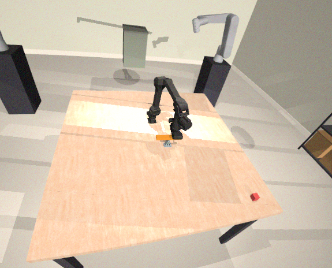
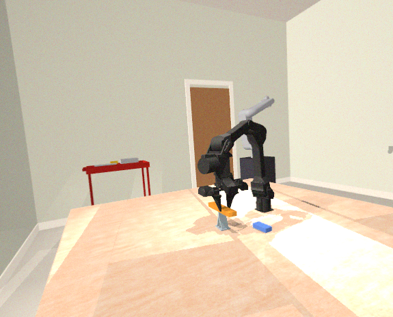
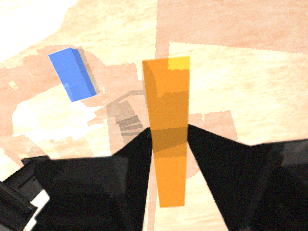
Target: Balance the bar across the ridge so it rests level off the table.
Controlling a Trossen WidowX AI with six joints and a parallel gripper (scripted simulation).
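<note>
One orange bar (image 3: 168, 129), grasped, poised over the ridge (image 2: 222, 222)

Nearest, at bottom of the wrist view: the gripper (image 3: 169, 136), with black fingers clenched on the bar near its middle. Exterior view, centre: bar just above the grey ridge, contact not discernible, slightly tilted, apart from the desk (image 2: 156, 266). Beyond, upper left of the wrist view: blue block (image 3: 73, 74), well apart. Risk, judged: releasing with the bar's middle off the ridge line, or tilted, would tip one end onto the desk.
</note>
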